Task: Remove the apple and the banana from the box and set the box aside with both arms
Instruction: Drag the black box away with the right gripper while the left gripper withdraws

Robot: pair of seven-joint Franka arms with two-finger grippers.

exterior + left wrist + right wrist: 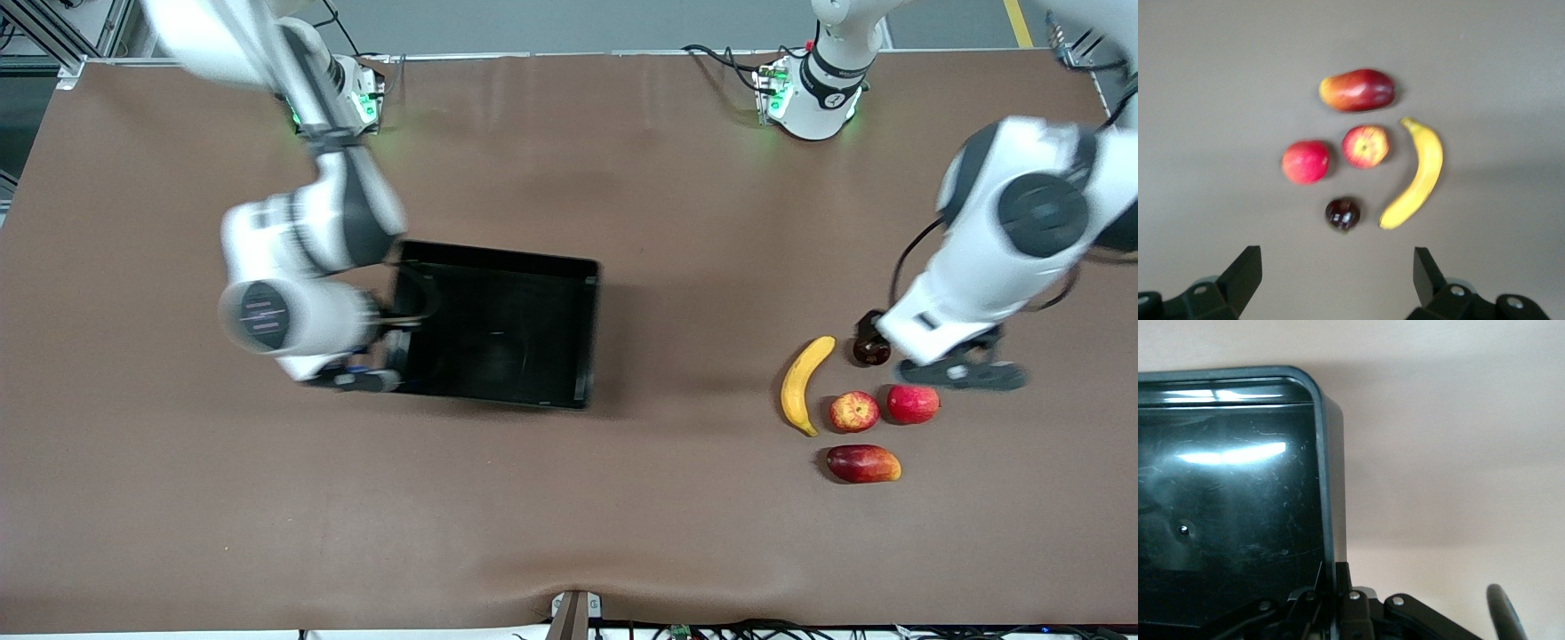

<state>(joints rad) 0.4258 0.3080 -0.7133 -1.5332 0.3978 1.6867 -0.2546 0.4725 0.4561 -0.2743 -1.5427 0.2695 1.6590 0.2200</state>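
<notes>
The black box (498, 254) is held up over mid-table. My right gripper (391, 357) is shut on the box's wall at the right arm's end, near the corner closest to the front camera. The right wrist view shows its fingers (1350, 581) pinching that wall (1330, 487). The yellow banana (803, 382) and the red-and-yellow apple (854, 412) lie toward the left arm's end. My left gripper (965, 373) is open and empty, up over the table beside the fruits. In the left wrist view its gripper (1337, 280) frames bare table short of the banana (1418, 175) and apple (1365, 146).
A plain red fruit (913, 404) lies beside the apple. A dark-red-and-yellow mango (863, 463) lies nearer the front camera. A small dark fruit (870, 351) lies beside the banana's tip, under the left arm. Brown table (693, 498) surrounds them.
</notes>
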